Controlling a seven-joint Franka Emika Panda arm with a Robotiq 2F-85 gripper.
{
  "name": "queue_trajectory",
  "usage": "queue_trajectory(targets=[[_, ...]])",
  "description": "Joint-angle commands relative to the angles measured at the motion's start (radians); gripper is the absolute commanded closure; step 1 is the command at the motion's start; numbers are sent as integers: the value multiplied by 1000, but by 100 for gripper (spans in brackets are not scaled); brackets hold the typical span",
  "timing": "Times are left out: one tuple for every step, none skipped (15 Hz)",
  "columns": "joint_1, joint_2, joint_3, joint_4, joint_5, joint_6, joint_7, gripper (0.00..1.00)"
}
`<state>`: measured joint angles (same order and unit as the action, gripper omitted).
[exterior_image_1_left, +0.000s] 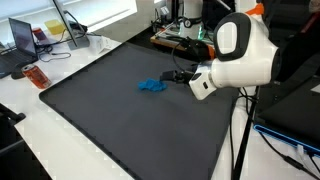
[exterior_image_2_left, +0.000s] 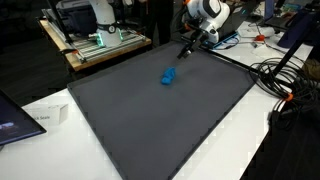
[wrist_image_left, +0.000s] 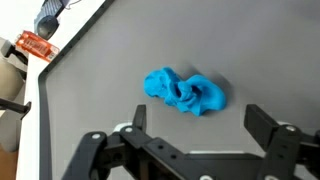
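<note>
Blue crumpled cloth (wrist_image_left: 185, 92) is lying loose near the middle of the grey worktop (wrist_image_left: 100, 70) — nothing is pinning it. You are hovering the end effector (wrist_image_left: 197, 120) just beside it, jaws spread wide and empty, facing the bundle squarely.

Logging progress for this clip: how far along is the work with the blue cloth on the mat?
Done: the gripper hangs close to the blue cloth, lined up with it, jaws open. In hand: nothing; the cloth lies crumpled on the dark mat, apparently untouched. Left: closing on it has not yet happened.
</note>
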<state>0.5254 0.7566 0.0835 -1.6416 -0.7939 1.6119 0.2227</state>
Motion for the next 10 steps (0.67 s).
queue_trajectory(targets=[[-25, -116, 47, -167, -82, 53, 22, 0], [-31, -136, 57, -198, -97, 69, 22, 0], [-39, -153, 66, -225, -113, 86, 26, 0], [-47, -169, 75, -251, -123, 106, 28, 0], [-59, -188, 83, -280, -133, 136, 34, 0], [-70, -208, 90, -309, -146, 172, 44, 0], [-83, -228, 96, -339, -155, 214, 55, 0], [-95, -250, 99, -370, -168, 257, 72, 0], [-105, -269, 100, -396, -179, 292, 82, 0], [-115, -289, 101, -423, -190, 327, 97, 0]])
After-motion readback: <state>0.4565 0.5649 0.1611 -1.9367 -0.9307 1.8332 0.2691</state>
